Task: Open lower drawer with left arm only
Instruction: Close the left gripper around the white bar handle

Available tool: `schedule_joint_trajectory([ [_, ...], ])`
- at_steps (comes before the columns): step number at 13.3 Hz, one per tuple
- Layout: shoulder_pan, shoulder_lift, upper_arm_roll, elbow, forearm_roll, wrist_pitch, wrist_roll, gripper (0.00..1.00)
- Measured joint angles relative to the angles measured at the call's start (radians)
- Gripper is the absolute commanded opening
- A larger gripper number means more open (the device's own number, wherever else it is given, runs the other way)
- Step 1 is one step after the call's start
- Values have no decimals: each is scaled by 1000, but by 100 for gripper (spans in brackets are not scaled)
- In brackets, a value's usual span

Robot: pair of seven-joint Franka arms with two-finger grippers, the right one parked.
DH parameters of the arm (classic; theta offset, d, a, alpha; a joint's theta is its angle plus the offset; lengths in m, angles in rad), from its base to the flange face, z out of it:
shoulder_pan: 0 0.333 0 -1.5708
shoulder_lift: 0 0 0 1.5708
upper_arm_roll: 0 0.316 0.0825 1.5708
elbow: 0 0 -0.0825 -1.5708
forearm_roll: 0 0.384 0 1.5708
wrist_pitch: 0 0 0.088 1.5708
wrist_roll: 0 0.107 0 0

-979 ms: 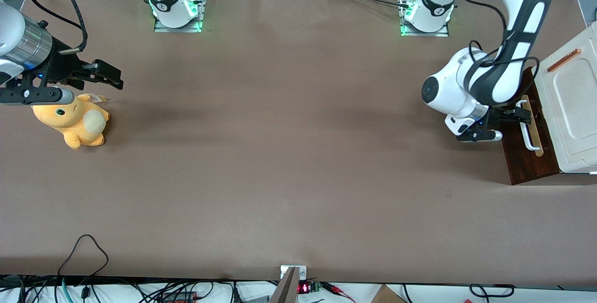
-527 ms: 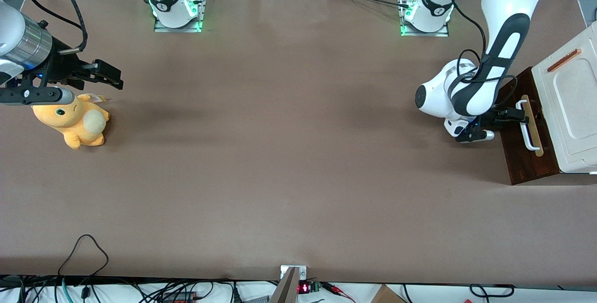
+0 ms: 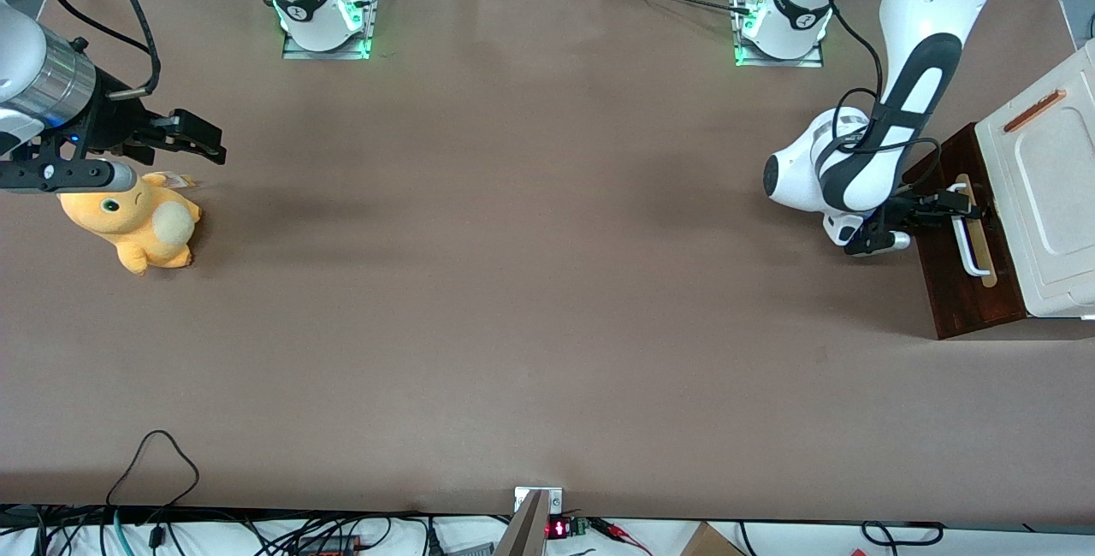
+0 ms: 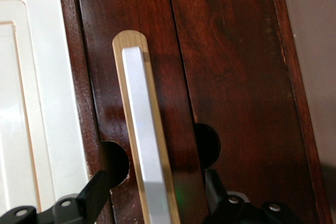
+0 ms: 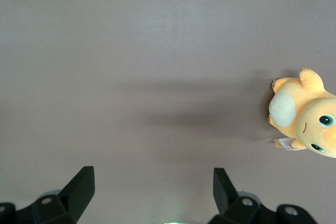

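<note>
The cabinet lies at the working arm's end of the table, its dark-brown front (image 3: 962, 291) facing the table's middle. The lower drawer (image 4: 131, 40) looks shut, with a white bar handle (image 3: 969, 241) (image 4: 142, 129) on a tan strip. My left arm (image 3: 890, 137) reaches toward it from the side. Its gripper (image 3: 960, 204) (image 4: 156, 187) is open and straddles the handle near the handle's end farther from the front camera. One black finger (image 4: 97, 190) stands on each side of the bar, and neither touches it. A second dark panel (image 4: 236, 77) runs beside the drawer front.
The cream-white cabinet top (image 3: 1048, 188) (image 4: 26, 103) adjoins the drawer front. A yellow plush toy (image 3: 137, 222) (image 5: 307, 114) lies toward the parked arm's end of the table. Two arm bases (image 3: 778, 26) stand at the table's edge farthest from the front camera. Cables (image 3: 154, 462) hang at the near edge.
The left arm's striped link swung inward and lowered. The gripper shifted along the handle, away from the front camera, and now sits at the bar.
</note>
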Motion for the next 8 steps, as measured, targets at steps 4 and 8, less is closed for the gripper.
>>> schedule_joint_trajectory([
  [4, 0, 22, 2, -10, 16, -23, -49, 62],
  [8, 0, 24, 4, -10, 17, -27, -56, 48],
])
